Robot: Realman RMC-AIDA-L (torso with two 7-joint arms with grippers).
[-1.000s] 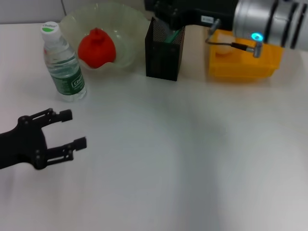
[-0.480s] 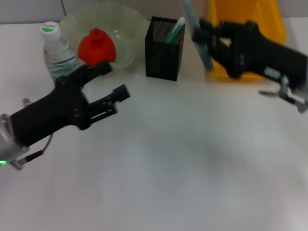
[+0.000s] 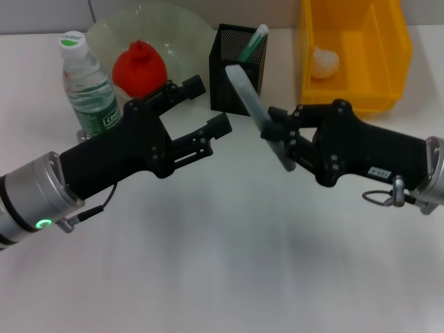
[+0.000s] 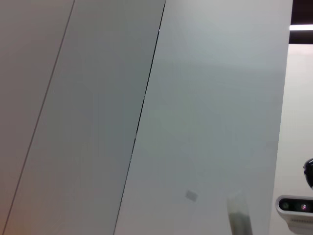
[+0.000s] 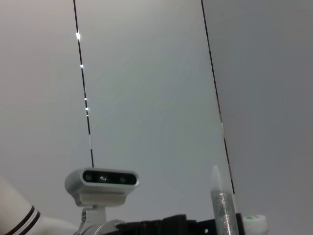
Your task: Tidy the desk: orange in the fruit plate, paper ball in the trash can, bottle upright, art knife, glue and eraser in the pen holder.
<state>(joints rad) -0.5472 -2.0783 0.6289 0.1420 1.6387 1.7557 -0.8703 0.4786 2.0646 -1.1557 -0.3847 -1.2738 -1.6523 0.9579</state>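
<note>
Head view: table point(image 3: 229, 277) carried yellow trash can point(image 3: 354, 52) with paper ball point(image 3: 324, 61) at the far right edge; fruit plate point(image 3: 149, 41) holding orange point(image 3: 139, 68) far left, bottle point(image 3: 90, 87) upright beside it. Right gripper point(image 3: 281, 135) clenched the art knife point(image 3: 258, 112), tilted toward pen holder point(image 3: 238, 69), likely for handover to the left gripper. Left gripper point(image 3: 201, 111) hovered, fingers spread, empty. Wrist views showed walls and a camera, plus a grey sliver that may be the knife.

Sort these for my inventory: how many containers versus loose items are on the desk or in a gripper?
Containers: 3 (plate, pen holder, yellow bin)
Loose items: 5 (bottle, orange, paper ball, green pen, knife in right gripper)
Total: 8
</note>
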